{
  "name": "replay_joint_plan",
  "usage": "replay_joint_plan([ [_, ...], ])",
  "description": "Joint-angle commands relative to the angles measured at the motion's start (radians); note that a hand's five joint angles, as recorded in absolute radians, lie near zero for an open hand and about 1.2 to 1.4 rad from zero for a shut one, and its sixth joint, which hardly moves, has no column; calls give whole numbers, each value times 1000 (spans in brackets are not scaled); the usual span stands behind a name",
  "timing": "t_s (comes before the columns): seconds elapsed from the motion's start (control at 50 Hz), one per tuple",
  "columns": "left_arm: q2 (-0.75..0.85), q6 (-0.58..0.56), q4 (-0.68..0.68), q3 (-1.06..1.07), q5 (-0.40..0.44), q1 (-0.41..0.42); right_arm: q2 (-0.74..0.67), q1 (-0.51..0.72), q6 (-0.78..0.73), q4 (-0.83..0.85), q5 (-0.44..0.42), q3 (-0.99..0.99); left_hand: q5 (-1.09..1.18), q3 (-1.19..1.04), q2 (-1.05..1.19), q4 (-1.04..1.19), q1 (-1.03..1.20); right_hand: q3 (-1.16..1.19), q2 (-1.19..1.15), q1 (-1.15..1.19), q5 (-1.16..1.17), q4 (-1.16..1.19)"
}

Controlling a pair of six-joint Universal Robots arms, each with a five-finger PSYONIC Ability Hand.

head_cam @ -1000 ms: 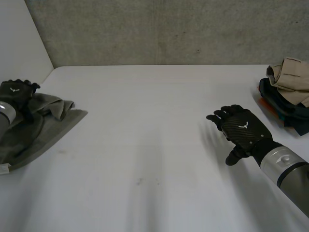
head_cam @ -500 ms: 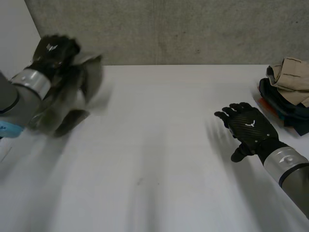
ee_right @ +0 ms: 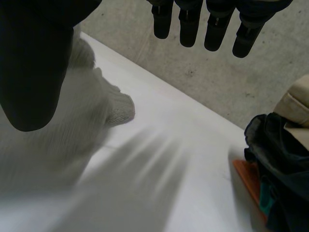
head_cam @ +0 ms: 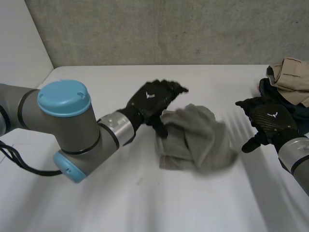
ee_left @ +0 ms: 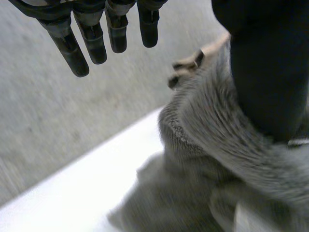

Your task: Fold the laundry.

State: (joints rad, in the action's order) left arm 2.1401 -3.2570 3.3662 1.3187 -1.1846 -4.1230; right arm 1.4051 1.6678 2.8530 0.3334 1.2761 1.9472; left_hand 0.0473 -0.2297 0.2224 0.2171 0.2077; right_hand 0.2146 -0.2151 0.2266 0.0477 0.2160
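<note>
The towel [head_cam: 198,137] is bunched, unfolded, at the middle of the counter [head_cam: 145,193], so all the folding is yet to do. A pile [head_cam: 289,82] sits nearby. The left robot hand [head_cam: 153,100] has straight fingers, the towel seemingly draped off its thumb. The right robot hand [head_cam: 268,121] is spread and empty.

White table [head_cam: 145,208] — grey, seemingly concrete wall [head_cam: 169,29] behind, white panel [head_cam: 21,43] left.

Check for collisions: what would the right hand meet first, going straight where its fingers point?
Likely only bare table up to the wall; the grey cloth lies off that line, beside the thumb of the right hand.
</note>
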Motion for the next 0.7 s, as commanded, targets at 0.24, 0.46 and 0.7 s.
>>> replay_joint_plan([
  [0.24,-209,108,-120,238,-87,-86,32,-13,-21,-405,-11,-97,44,-36,44,49,58,-40,41,-52,-48,-42],
  [0.46,-190,114,-123,343,-79,-62,-9,18,-107,-306,-34,-39,186,-178,185,190,200,223,-222,211,215,221],
  [0.7,-2,117,-109,212,-87,-5,-60,43,-245,-300,-32,-31,194,-186,194,199,208,223,-222,211,215,221],
])
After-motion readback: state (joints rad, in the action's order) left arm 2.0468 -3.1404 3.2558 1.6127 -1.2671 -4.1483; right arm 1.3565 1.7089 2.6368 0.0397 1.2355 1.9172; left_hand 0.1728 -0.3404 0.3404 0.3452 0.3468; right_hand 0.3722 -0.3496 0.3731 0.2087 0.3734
